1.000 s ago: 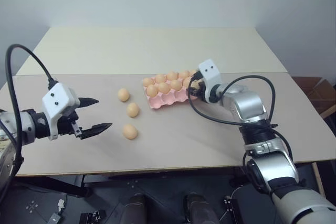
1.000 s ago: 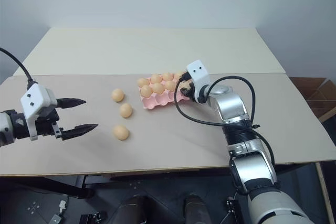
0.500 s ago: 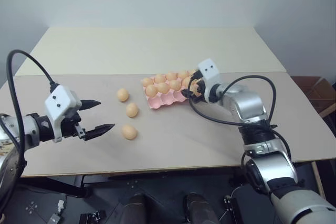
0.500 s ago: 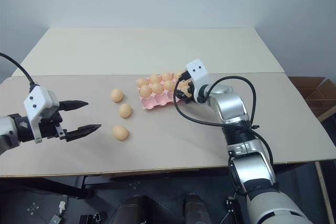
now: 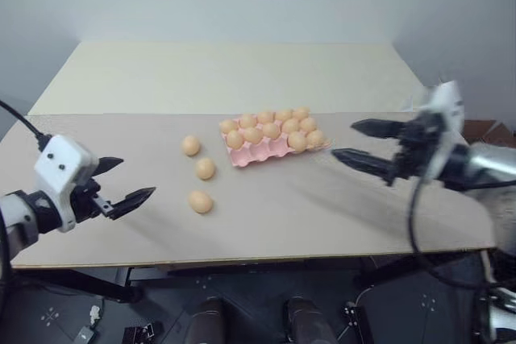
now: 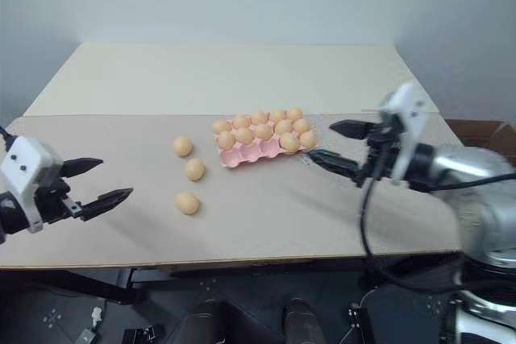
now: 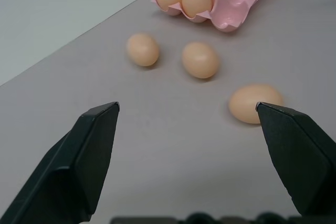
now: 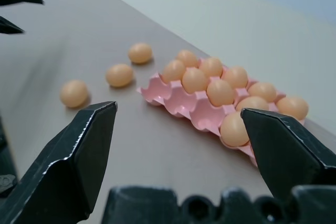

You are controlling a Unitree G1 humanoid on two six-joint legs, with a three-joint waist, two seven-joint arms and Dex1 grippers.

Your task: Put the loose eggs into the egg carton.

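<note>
Three loose eggs [image 5: 191, 146] [image 5: 205, 168] [image 5: 200, 201] lie on the table left of the egg carton [image 5: 260, 154]. The pink carton holds several eggs in its far and right cups, and its near-left cups are bare. My left gripper [image 5: 137, 177] hovers open left of the loose eggs, pointing at them, with nothing between its fingers. In the left wrist view the nearest egg [image 7: 254, 103] lies just inside one fingertip. My right gripper [image 5: 343, 139] hangs open and empty to the right of the carton, a little above the table and pointing at it. The right wrist view shows the carton [image 8: 174, 99] ahead.
The beige tabletop [image 5: 282, 207] runs to a front edge close to me. Behind a seam lies a paler cream table half [image 5: 226, 74] with nothing on it. Both arms' black cables hang at the table's sides.
My right gripper has opened, left an egg at the carton's right end, and pulled back to the right and upward. The left gripper has drifted slightly left and back.
</note>
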